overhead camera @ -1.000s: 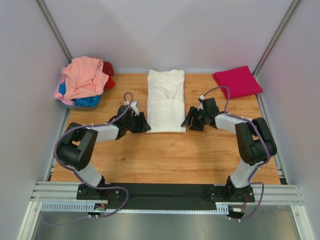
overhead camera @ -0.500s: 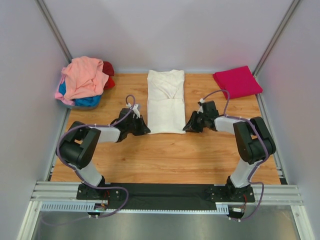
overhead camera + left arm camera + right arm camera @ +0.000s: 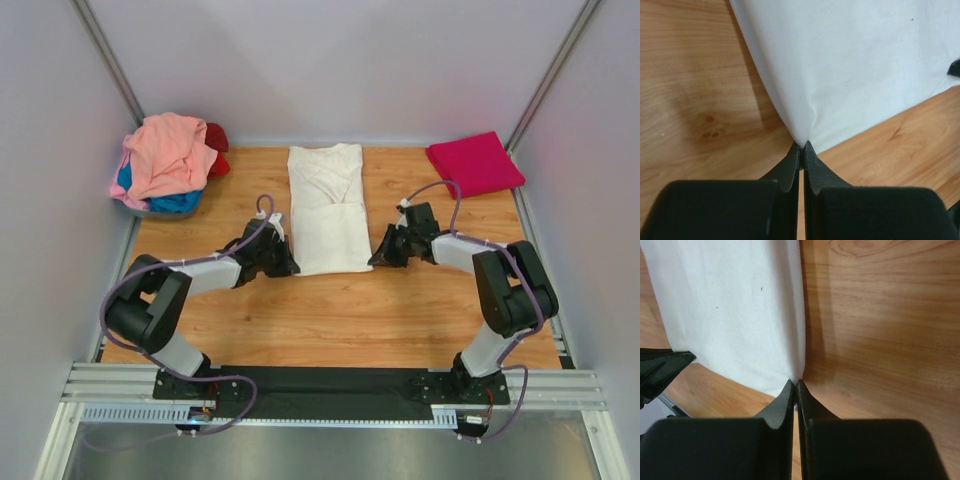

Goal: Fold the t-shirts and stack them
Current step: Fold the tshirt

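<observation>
A cream-white t-shirt [image 3: 328, 205] lies folded into a long strip in the middle of the wooden table. My left gripper [image 3: 290, 265] is shut on its near left corner, and the cloth [image 3: 850, 70] rises pinched between the black fingers [image 3: 790, 165]. At the near right corner my right gripper [image 3: 375, 258] is shut on the same shirt [image 3: 730, 310], its fingers [image 3: 805, 402] pressed together on the edge. A magenta t-shirt [image 3: 475, 164] lies folded at the back right. A salmon-pink t-shirt [image 3: 165, 152] tops a heap at the back left, over a blue one [image 3: 170, 201] and a red one [image 3: 217, 148].
Grey walls and slanted metal posts [image 3: 110, 65] close in the table on three sides. A black base rail [image 3: 330, 385] runs along the near edge under both arms. Bare wood [image 3: 330, 320] lies between the shirt and the arm bases.
Both grippers went from open to shut on the near corners of the cream-white shirt. The shirt's near edge has been drawn slightly toward the arms and its strip now sits a little skewed.
</observation>
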